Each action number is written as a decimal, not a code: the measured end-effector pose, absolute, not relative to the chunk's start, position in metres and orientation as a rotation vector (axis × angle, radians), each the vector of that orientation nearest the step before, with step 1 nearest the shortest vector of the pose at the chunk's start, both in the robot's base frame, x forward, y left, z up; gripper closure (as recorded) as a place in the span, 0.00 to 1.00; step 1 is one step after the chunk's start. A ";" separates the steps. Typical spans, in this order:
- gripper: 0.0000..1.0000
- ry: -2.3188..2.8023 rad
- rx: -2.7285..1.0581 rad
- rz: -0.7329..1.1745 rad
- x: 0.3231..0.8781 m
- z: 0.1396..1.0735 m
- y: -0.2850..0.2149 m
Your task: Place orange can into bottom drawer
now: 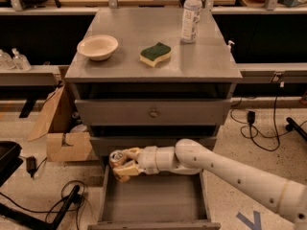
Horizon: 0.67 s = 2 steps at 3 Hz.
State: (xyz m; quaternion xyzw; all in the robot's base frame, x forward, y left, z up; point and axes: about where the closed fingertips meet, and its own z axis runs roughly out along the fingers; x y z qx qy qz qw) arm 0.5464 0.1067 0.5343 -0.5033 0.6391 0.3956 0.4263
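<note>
The jaws of the gripper [122, 165] were closed around the orange can [116, 157], 1 tan finger above it and 1 below, gripping its body while the silver top stayed clear. The can stood roughly upright, its long axis near vertical, silver top facing up and leaning slightly left. It hung low in front of the bench [153, 61], toward the bench's left side, just over the back left part of the bottom drawer [153, 202]. That drawer was pulled out from the foot of the bench, a grey tray open to view. The white arm [225, 169] ran from the jaws away to the bench's lower right. On the bench top sat 1 pale bowl [97, 47] at the left, 1 green and yellow sponge [155, 54] near the middle, and 1 clear water bottle [191, 14] standing at the back right. A cardboard box [62, 131] lay on the floor left of the bench.
</note>
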 end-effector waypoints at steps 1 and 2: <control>1.00 1.411 -1.337 1.068 0.569 0.465 0.149; 1.00 1.334 -1.429 1.170 0.565 0.397 0.173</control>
